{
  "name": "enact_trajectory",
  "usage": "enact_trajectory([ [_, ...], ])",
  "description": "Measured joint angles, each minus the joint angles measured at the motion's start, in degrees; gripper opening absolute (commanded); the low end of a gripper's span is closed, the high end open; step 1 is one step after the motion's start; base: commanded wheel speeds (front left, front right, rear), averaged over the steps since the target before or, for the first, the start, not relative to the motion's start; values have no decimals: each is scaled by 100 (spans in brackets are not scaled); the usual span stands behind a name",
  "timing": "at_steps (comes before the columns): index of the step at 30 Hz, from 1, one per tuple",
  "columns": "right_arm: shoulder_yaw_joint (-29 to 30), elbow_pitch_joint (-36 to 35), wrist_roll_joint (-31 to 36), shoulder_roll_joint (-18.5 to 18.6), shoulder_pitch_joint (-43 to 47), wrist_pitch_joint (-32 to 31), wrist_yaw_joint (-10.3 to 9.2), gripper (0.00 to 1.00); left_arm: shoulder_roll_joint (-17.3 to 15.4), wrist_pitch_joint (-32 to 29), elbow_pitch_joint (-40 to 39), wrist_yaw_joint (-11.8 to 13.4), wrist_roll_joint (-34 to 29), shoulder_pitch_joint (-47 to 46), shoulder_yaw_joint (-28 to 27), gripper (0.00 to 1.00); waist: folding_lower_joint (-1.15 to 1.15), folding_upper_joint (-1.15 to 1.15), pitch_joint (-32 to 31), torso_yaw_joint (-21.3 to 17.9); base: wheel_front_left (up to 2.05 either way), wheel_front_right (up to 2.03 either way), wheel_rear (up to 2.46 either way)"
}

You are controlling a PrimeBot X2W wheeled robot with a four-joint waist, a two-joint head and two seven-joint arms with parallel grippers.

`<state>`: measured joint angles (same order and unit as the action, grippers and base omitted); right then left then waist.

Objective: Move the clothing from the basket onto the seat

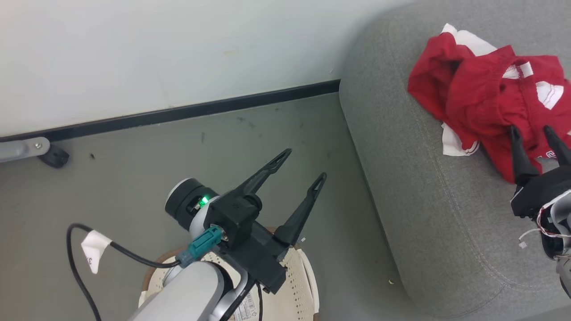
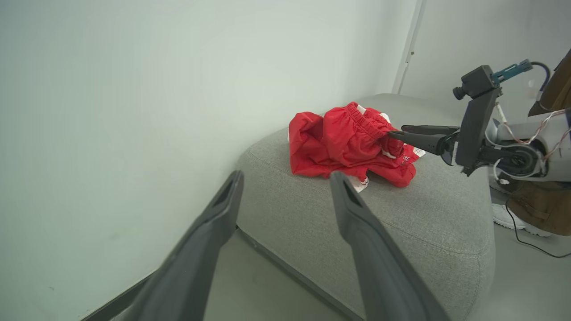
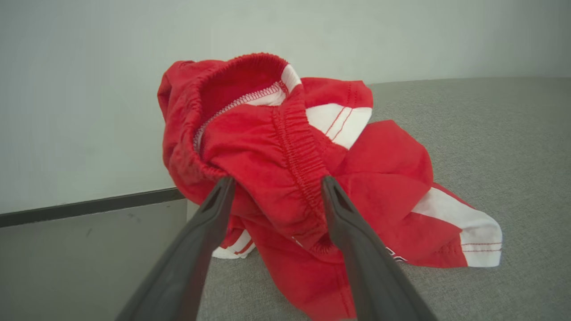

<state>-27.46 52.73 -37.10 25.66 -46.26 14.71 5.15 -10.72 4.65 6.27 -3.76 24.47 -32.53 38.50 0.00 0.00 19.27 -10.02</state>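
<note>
The clothing (image 1: 482,93), crumpled red sportswear with white trim, lies in a heap on the grey seat (image 1: 424,187). My right gripper (image 1: 531,130) stands open at the heap's near edge. In the right wrist view a fold of the elastic waistband (image 3: 276,133) bulges between the spread fingers (image 3: 277,180), touching them but not pinched. My left gripper (image 1: 307,164) hangs open and empty over the floor, above the cream basket (image 1: 303,285), whose inside my forearm mostly hides. The left wrist view looks past its own fingers (image 2: 287,176) at the clothing (image 2: 348,142) on the seat (image 2: 401,214).
A pale wall with a black baseboard (image 1: 178,113) runs behind the grey floor. A grey caster leg (image 1: 26,149) sits at the far left. A black cable with a white tag (image 1: 93,249) trails near the basket. A person's shoe (image 2: 513,218) stands beside the seat.
</note>
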Motion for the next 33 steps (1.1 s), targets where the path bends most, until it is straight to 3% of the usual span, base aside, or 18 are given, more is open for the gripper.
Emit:
enact_trajectory([
  [7,42,-534,230,42,379,0,22,100,-55,215,299,135,124,314,-252,100,0,0,-343,-28,0,0,0],
  [14,123,-1051,454,43,740,0,-77,100,-207,420,561,334,330,671,-569,100,-1,0,-692,54,0,0,0],
  [33,259,-2524,800,-439,2048,0,-636,100,-594,814,1240,865,810,2039,-1570,100,-1,-1,-1648,603,0,0,0],
])
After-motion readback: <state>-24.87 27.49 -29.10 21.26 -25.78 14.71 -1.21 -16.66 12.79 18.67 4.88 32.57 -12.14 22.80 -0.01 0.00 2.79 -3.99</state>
